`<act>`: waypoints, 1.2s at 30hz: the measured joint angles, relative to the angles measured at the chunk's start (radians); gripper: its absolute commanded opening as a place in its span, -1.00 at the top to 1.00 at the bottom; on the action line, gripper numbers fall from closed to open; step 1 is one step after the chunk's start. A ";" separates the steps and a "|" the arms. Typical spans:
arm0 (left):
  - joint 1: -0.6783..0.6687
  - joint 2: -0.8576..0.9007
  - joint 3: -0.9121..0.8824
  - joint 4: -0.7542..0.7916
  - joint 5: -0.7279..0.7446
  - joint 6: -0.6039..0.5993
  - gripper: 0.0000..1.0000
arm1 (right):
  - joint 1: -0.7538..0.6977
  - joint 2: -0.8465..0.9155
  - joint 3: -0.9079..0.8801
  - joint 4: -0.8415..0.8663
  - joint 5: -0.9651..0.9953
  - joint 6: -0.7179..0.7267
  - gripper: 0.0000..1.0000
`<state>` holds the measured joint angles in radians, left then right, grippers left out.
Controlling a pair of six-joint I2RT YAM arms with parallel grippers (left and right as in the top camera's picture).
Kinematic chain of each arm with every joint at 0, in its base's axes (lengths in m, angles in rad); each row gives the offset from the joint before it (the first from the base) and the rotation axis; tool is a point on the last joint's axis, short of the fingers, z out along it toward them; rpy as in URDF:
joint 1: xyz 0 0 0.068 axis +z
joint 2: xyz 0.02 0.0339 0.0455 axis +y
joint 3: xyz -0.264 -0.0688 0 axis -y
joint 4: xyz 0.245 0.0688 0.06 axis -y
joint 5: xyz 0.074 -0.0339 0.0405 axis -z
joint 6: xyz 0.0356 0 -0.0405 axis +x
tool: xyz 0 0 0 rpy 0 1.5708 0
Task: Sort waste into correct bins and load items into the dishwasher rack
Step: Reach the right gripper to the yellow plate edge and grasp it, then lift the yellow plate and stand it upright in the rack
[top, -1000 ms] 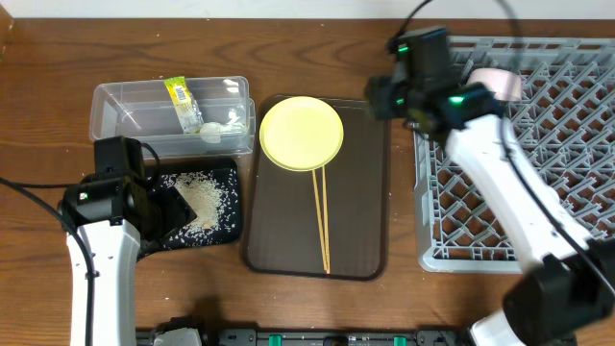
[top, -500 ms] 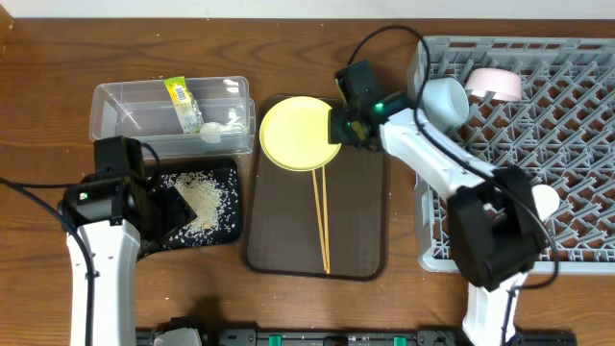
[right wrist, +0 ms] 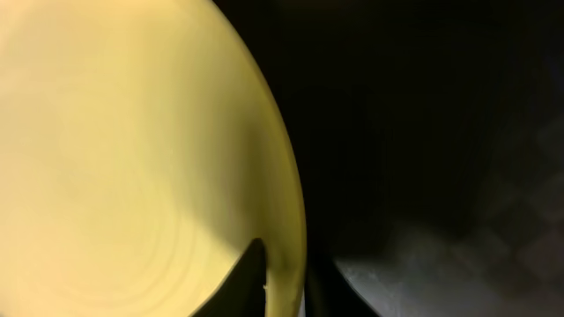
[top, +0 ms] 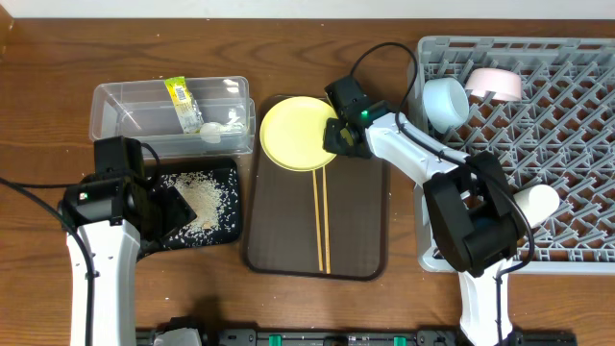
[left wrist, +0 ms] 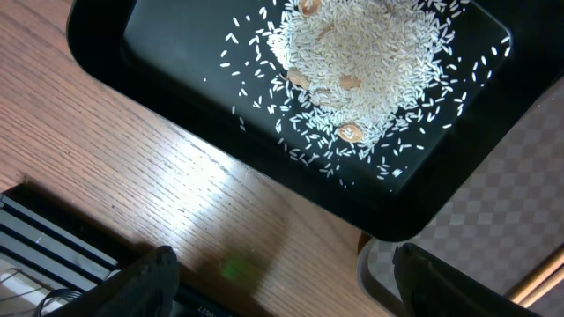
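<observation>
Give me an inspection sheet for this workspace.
Surface: wooden table, brown tray in the middle.
Job's things: plate and chopsticks on brown tray; wrapper and scraps in tub; rice in black tray; blue bowl, pale bowl and cup in rack.
Clutter: nothing seen.
Grippers: left gripper open above black tray; right gripper straddles plate's rim, grip unclear.
Cables: right cable loops above brown tray's corner; left cable trails across table.
Surroundings: dark rail at front edge.
</observation>
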<state>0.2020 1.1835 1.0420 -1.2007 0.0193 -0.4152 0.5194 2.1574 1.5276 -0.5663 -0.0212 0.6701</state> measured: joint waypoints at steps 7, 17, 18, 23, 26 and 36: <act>0.000 0.000 0.000 0.000 0.000 0.000 -0.62 | -0.010 -0.009 0.004 0.006 0.002 -0.006 0.98; 0.000 0.000 0.000 0.000 0.000 0.000 -0.61 | -0.066 -0.279 0.000 -0.073 0.117 -0.160 0.98; 0.000 0.000 0.000 0.000 0.000 0.000 -0.61 | -0.073 -0.331 0.000 -0.085 0.142 -0.183 0.98; 0.000 0.000 0.000 0.000 0.000 0.000 -0.61 | -0.106 -0.555 0.002 -0.137 0.282 -0.323 0.98; 0.000 0.000 0.000 0.000 0.000 0.000 -0.61 | -0.141 -0.638 0.002 -0.157 0.401 -0.422 0.98; 0.000 0.000 0.000 0.000 0.000 0.000 -0.61 | -0.307 -0.707 0.002 -0.224 0.816 -0.699 0.98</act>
<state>0.2020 1.1835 1.0420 -1.2007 0.0193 -0.4152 0.2127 1.4506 1.5295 -0.7898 0.7948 -0.0292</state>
